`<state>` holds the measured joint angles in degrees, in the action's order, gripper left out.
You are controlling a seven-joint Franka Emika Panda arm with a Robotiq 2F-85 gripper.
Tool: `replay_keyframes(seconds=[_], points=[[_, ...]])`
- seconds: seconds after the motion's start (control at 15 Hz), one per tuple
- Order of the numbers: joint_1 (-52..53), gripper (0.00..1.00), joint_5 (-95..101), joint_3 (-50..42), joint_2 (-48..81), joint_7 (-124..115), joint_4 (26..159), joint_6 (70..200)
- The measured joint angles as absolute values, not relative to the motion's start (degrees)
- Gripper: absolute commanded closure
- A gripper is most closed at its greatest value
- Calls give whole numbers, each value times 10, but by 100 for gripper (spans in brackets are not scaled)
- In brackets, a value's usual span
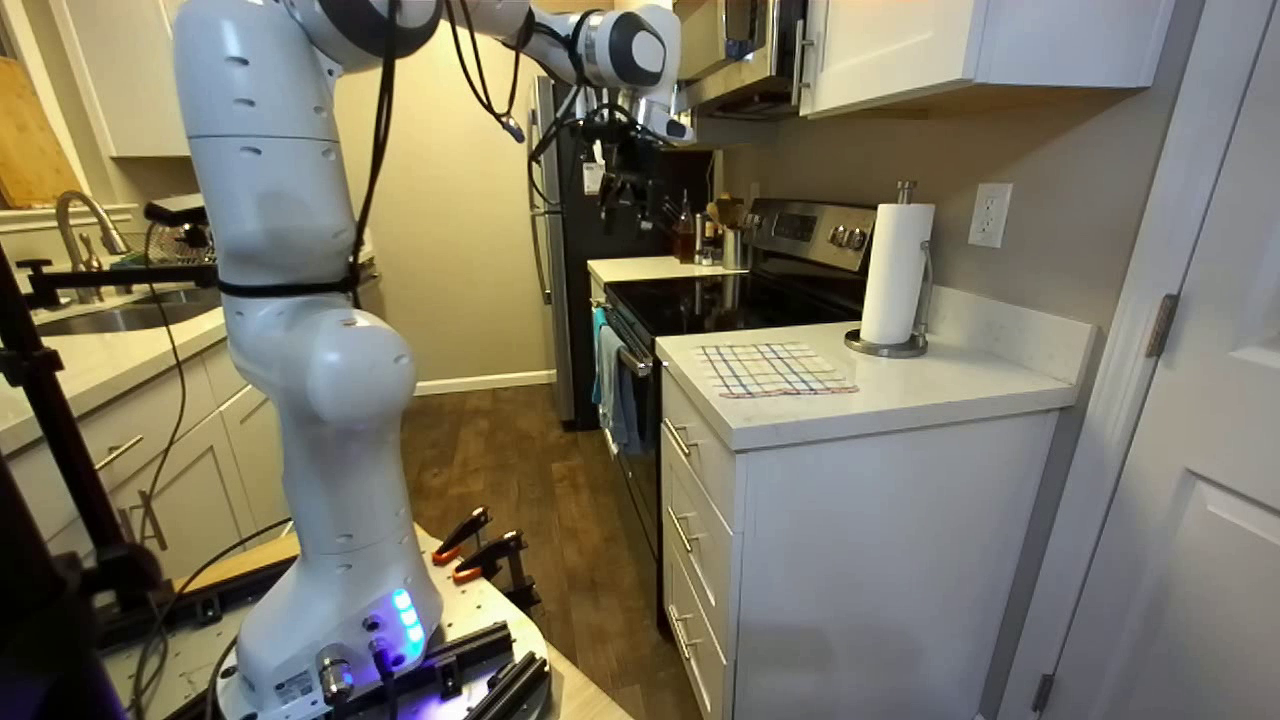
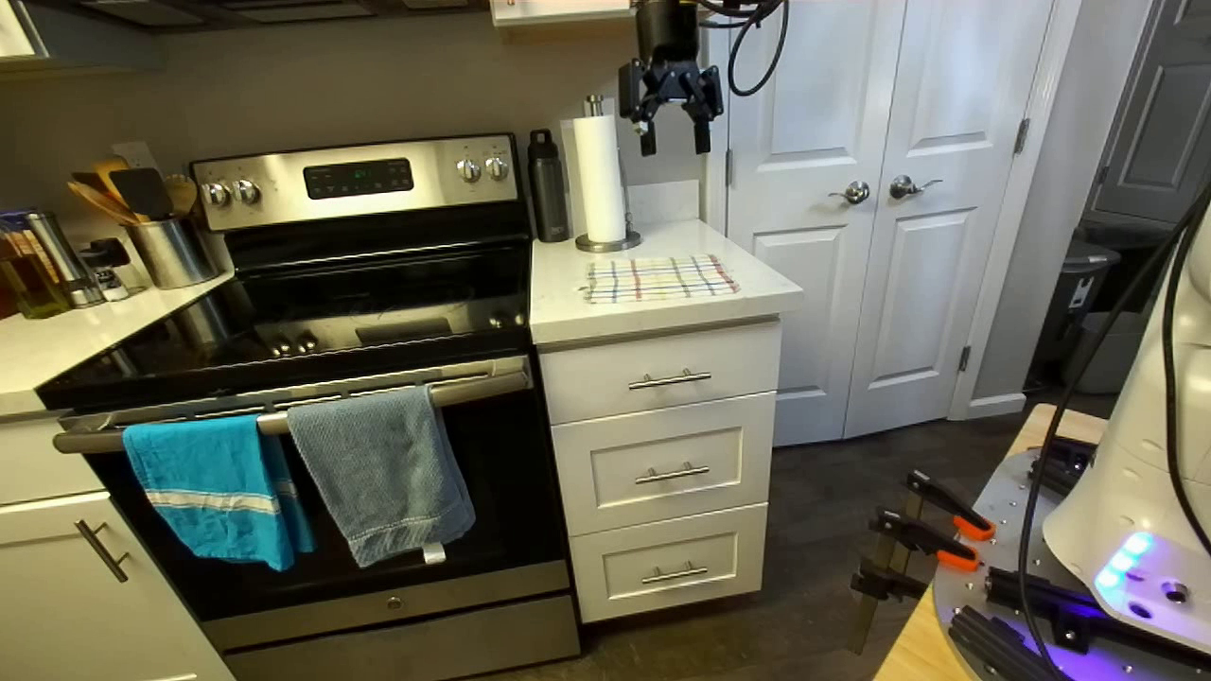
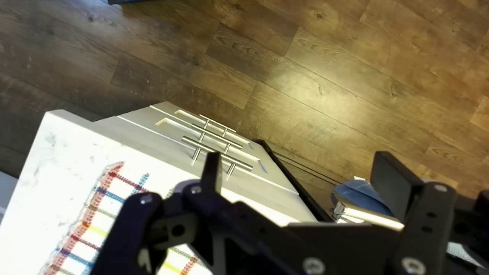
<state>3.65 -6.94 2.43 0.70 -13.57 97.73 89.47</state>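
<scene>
1. Where the oven handle (image 2: 497, 380) carries a blue towel (image 2: 203, 492) and a grey towel (image 2: 378, 473), leftmost in an exterior view, any low sweep should clear the hanging fabric.
2. Next come a dark bottle (image 2: 547, 194) and a paper towel roll (image 2: 599, 180), both upright on the bench (image 2: 558, 293); the tall roll could tip if brushed, so pass well in front of it.
3. In front of the roll, a checked cloth (image 2: 662, 280) lies flat on the bench. Being thin, it would likely need fingertips brought right down to the surface and a pinch at an edge.
4. Higher and slightly right hangs the hand (image 2: 675, 142), fingers spread wide, nothing between them, well apart from the cloth. Whether it is over the bench I cannot tell; the wrist view shows the upper drawer handle (image 3: 238, 162) beyond one fingertip, so any lowering should be slow.
</scene>
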Motion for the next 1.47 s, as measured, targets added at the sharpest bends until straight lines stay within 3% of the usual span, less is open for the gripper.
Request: replay_keyframes(seconds=[1.47], points=[[32, 0, -51, 16, 34, -120, 948, 886]])
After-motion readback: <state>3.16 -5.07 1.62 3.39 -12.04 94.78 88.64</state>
